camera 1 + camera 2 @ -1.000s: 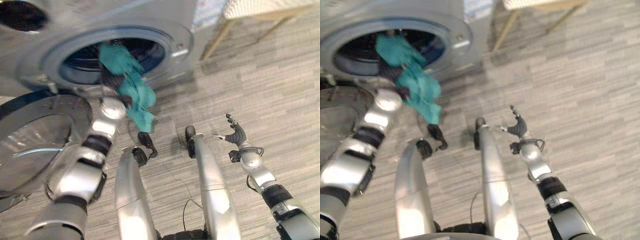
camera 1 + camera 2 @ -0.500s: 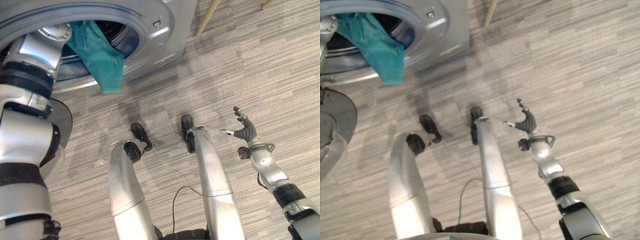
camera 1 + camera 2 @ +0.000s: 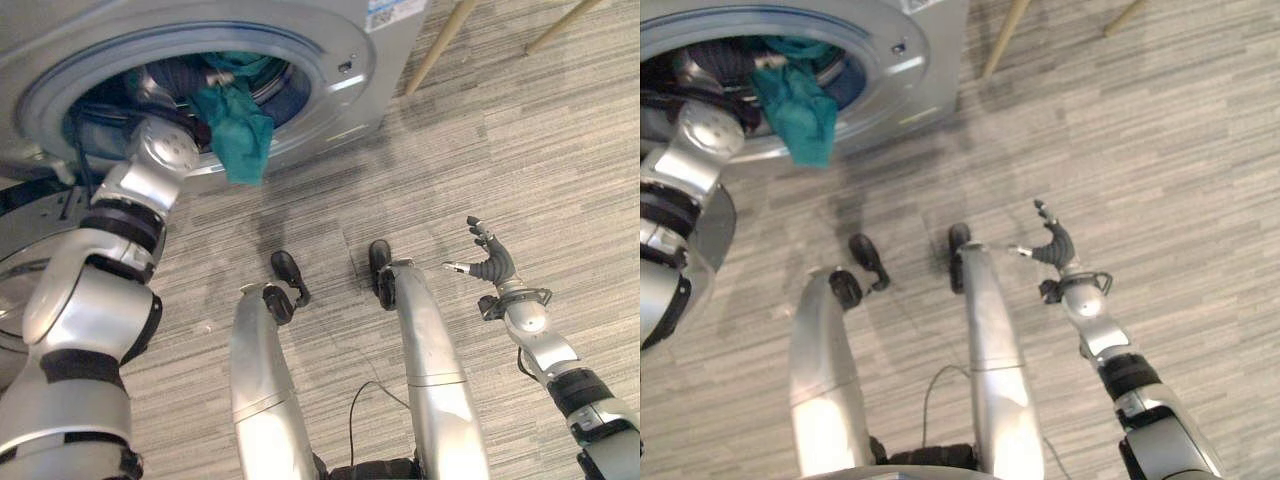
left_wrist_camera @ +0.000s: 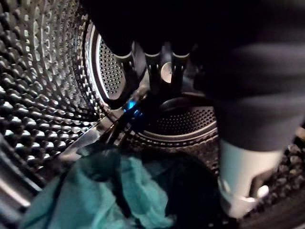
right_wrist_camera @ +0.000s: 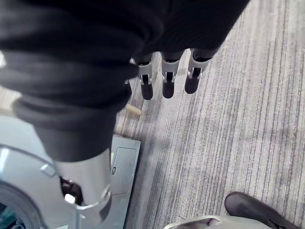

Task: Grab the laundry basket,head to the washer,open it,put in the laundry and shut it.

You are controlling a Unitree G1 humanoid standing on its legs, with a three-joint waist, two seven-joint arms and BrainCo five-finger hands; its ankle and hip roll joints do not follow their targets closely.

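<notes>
— Where's your laundry?
— The teal cloth point(image 3: 238, 135) hangs over the washer point(image 3: 350, 60) opening's lower rim. Your left robot hand point(image 4: 157, 62) is inside the drum, fingers straight, holding nothing.
— And the right?
— Your right robot hand point(image 3: 487, 262) hovers over the floor point(image 3: 560, 150), fingers spread, empty.

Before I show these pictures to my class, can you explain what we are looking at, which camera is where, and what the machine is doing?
This is a humanoid robot loading a washing machine. Two pictures come from cameras in its head, looking down. Two more come from cameras on its wrists. Its left arm reaches through the round opening, and the left hand is inside the drum, fingers straight, above a teal cloth. Part of that teal laundry hangs over the opening's rim. The washer door stands open at the robot's left. The right hand is open over the grey floor, holding nothing.
</notes>
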